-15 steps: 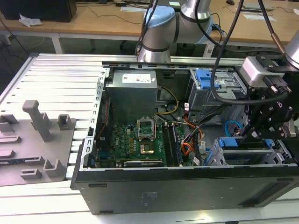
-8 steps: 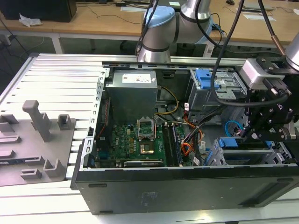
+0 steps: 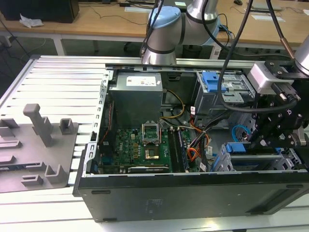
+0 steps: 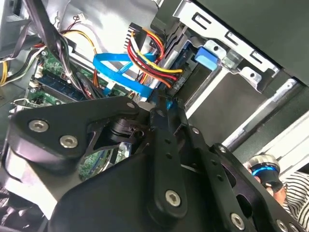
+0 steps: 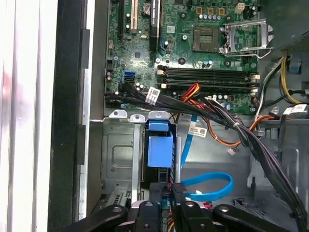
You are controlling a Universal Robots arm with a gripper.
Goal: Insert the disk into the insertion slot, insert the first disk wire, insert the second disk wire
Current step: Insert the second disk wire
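Note:
The disk sits inside the insertion slot [image 5: 118,154], a grey sheet-metal cage at the case's front corner. Its blue carrier [image 5: 159,145] shows in the first wrist view, and again as the blue carrier [image 3: 236,147] in the exterior view. The second disk wire [image 5: 210,186], a light-blue cable, loops beside the cage and ends in a dark connector [image 5: 176,186]. My gripper [image 5: 166,207] is shut on that connector at the disk's rear. In the second wrist view my gripper [image 4: 157,102] pinches just below the blue cable [image 4: 120,72]. A red, yellow and black wire bundle [image 4: 152,58] runs close by.
The motherboard [image 5: 193,53] lies beyond the cage, crossed by a thick black cable bundle [image 5: 231,125]. A taller grey box with a blue latch [image 3: 212,82] stands at the case's rear right. The power supply [image 3: 135,96] is at the back. A grey fixture plate [image 3: 34,154] lies at the exterior view's left.

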